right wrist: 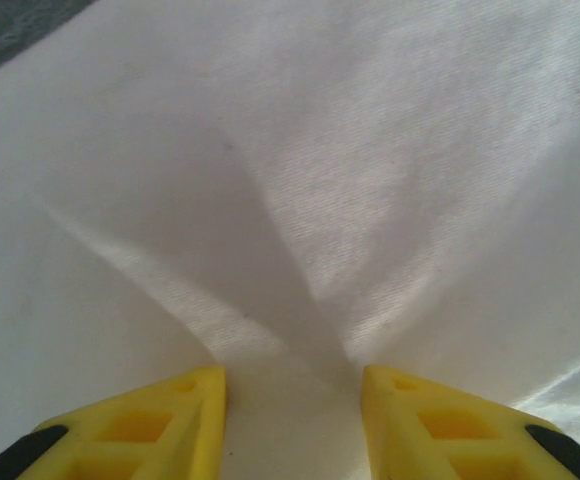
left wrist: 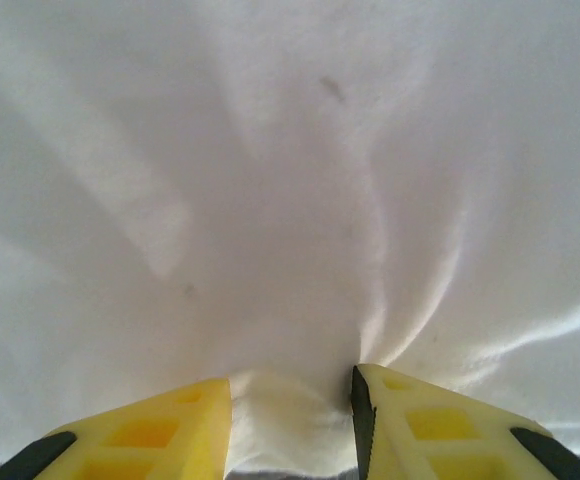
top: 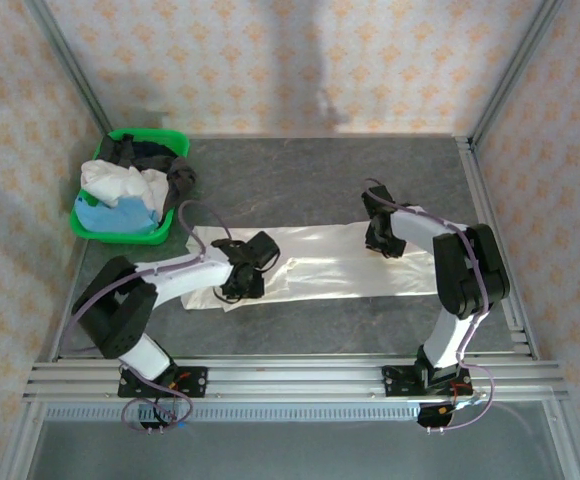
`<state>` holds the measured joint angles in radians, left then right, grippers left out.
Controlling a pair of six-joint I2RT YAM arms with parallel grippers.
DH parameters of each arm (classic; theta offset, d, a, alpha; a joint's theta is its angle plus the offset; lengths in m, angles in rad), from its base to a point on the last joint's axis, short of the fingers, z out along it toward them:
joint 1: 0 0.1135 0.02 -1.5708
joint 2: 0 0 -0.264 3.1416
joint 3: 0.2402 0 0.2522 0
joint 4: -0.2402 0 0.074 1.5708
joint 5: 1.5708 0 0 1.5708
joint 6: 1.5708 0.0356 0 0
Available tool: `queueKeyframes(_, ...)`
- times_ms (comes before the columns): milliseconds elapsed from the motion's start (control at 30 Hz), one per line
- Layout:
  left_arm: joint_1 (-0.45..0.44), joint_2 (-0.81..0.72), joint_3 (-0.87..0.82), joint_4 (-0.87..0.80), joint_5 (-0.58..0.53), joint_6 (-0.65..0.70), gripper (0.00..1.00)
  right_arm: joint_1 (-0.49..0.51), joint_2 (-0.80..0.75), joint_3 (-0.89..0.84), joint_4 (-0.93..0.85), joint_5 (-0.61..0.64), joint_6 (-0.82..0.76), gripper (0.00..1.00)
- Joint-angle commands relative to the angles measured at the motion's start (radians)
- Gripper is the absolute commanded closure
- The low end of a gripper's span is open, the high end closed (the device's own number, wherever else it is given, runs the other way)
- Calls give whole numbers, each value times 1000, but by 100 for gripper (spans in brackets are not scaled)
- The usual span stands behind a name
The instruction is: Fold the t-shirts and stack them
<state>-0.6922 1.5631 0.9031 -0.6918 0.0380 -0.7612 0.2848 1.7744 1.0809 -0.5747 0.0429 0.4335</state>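
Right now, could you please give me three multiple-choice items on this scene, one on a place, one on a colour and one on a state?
1. Where on the table does the green basket stand?
A. far left corner
B. near right corner
C. centre

2. What colour is the t-shirt spread out between the arms?
A. black
B. shiny white
C. light blue

3. How is the left tool?
A. wide open above the cloth
B. part open around a fold of the t-shirt
C. holding the basket

Answers:
1 A, the basket sits by the far left wall in the top view.
2 B, the spread cloth is glossy white.
3 B, white cloth bunches between its yellow fingers in the left wrist view.
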Motion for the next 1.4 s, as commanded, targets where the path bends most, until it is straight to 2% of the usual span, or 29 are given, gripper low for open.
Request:
queueKeyframes(0, -5, -51, -15, -31, -10, -41, 61, -4, -17, 34, -58, 20, -8, 60)
queueKeyframes(100, 15, -89, 21, -51, -25, -6, 58, 3, -83, 25, -30, -27, -6, 60)
queueKeyframes(200, 75, -76, 86, -29, -29, 45, 46, 6, -88, 22, 34, -45, -17, 59)
queueKeyframes(367, 204, 111, 254, -30, -71, 127, 44, -14, 79, 147, -50, 48, -27, 61)
queueKeyframes(500, 307, 247, 311, 7, -74, 149, 44, -74, 126, 146, -29, 15, -23, 62)
queueKeyframes(600, 350, 338, 358, 2, -83, 162, 44, -111, 138, 146, -32, -5, -27, 62)
queueKeyframes(700, 375, 401, 382, -10, -95, 150, 45, -134, 121, 134, -44, 11, -46, 62)
queueKeyframes(933, 407, 426, 380, -29, -104, 107, 46, -213, 40, 76, -59, 4, -59, 61)
queueKeyframes(1067, 392, 399, 410, -37, -99, 97, 46, -202, -30, 54, -16, -96, -47, 60)
queueKeyframes(1167, 350, 409, 482, -50, -107, 109, 45, -171, -15, 78, 18, -114, -48, 60)
queueKeyframes(1367, 349, 603, 685, -86, -85, 112, 45, -195, 75, 96, -46, -51, -32, 61)
